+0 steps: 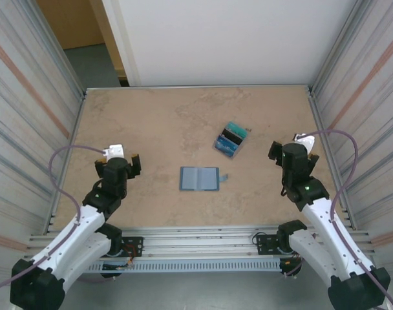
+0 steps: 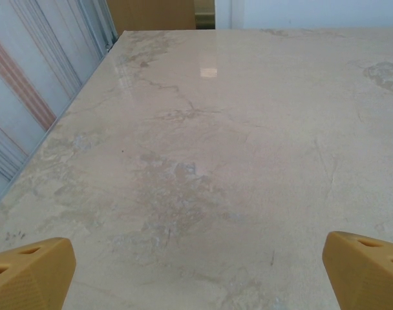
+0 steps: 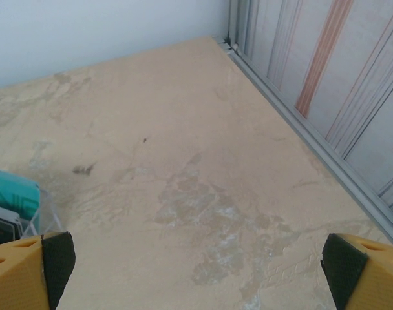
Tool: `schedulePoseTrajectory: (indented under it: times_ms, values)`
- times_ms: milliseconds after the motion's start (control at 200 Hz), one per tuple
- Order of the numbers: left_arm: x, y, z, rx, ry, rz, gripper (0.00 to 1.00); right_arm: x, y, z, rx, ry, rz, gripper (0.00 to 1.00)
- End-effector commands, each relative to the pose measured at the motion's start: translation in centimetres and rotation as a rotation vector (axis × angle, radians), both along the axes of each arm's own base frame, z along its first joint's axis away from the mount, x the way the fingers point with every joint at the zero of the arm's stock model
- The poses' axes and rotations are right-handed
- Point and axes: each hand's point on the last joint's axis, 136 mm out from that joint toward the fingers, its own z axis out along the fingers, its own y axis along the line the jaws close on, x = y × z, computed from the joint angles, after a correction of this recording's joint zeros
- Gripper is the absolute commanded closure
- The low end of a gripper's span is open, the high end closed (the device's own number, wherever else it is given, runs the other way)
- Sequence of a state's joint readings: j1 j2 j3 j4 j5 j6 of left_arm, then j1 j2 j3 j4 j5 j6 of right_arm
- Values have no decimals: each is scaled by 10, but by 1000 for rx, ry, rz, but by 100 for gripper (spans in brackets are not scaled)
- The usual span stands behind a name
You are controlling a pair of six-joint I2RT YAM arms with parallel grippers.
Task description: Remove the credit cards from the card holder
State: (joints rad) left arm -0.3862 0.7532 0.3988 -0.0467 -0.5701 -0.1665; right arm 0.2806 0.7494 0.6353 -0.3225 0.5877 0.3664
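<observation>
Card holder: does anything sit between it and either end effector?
Nothing visible. Bare table lies between the open card holder and both the left end effector and right end effector. The credit cards sit farther back, off either path.

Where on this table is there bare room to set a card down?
Bare: the far strip along the white wall, and the stretch left of the card holder. Crowded: centre-right, credit cards just beyond it.
</observation>
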Motion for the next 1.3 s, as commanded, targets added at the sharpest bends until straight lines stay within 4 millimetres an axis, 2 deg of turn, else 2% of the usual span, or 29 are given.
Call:
schedulePoseTrajectory:
  times_ms: [0,175,346,446,581,887,972,1138,1208,1293]
  values:
    - [16,-1,8,22,-62,-49,1,9,-6,2,-23,-23,-40,1]
    - [32,17,-9,-24,-56,-61,1,26,6,-11,-83,-41,44,1]
    - [43,28,-11,-11,-143,-97,1,31,7,-15,-81,-115,80,1]
    - [47,27,-7,47,-199,-125,1,31,1,-19,-57,-128,71,1]
    - [57,21,-12,58,-205,-162,1,33,-8,-27,-29,-129,52,1]
    - [80,-1,-46,11,-172,-280,1,32,-26,-45,7,-148,21,1]
    - [87,-11,-61,13,-143,-336,1,32,-29,-49,34,-163,19,1]
    - [94,-23,-65,6,-98,-416,1,36,-24,-54,39,-190,59,1]
    - [103,-20,-68,-41,-44,-429,1,41,-21,-55,24,-191,86,1]
    - [109,1,-71,-100,-30,-335,1,50,-18,-56,7,-195,113,1]
